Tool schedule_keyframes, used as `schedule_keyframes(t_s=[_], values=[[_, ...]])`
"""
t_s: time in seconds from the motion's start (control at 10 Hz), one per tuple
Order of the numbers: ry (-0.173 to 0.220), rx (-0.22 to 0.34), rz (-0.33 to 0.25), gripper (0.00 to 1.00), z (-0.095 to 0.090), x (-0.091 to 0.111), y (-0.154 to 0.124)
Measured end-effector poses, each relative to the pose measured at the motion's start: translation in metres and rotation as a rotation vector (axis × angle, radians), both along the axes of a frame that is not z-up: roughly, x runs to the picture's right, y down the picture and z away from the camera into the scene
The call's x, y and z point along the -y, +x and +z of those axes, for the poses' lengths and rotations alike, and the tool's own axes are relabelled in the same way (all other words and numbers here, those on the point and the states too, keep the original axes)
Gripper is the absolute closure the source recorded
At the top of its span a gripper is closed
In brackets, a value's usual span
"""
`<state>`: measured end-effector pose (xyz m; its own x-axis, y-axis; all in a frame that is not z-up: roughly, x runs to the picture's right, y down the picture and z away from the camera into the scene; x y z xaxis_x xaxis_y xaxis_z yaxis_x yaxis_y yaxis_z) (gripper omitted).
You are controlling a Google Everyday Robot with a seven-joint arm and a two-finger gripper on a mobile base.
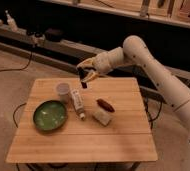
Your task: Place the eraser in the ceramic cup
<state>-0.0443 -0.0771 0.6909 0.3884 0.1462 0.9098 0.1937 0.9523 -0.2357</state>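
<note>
My gripper [85, 76] hangs above the far part of the wooden table [128, 135], up and to the right of the ceramic cup [63, 90]. It is shut on the eraser [83, 83], a small black block that sticks down from the fingertips, off the table. The cup is a small whitish-grey round cup standing upright near the table's far left. The eraser is in the air a little to the right of the cup's rim, not over its opening.
A green bowl [50, 115] sits at front left of the cup. A white tube-like bottle [78, 102] lies just right of the cup. A reddish-brown oblong piece [106, 104] and a pale beige block [102, 117] lie mid-table. Shelving runs behind.
</note>
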Motion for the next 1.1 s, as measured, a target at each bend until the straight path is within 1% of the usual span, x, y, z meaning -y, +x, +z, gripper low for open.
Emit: schedule_keyframes(t_s=[0.2, 0.4, 0.6, 0.9, 1.0, 1.1], values=[[-0.003, 0.065, 0.022, 0.91, 0.024, 0.004, -0.029], [-0.001, 0.097, 0.043, 0.91, 0.05, 0.011, -0.044], [0.003, 0.118, 0.045, 0.91, 0.069, 0.013, -0.06], [-0.002, 0.149, 0.057, 0.91, 0.088, 0.015, -0.076], [-0.005, 0.159, 0.051, 0.91, 0.092, 0.013, -0.084], [-0.012, 0.17, 0.045, 0.86, 0.097, 0.01, -0.092]])
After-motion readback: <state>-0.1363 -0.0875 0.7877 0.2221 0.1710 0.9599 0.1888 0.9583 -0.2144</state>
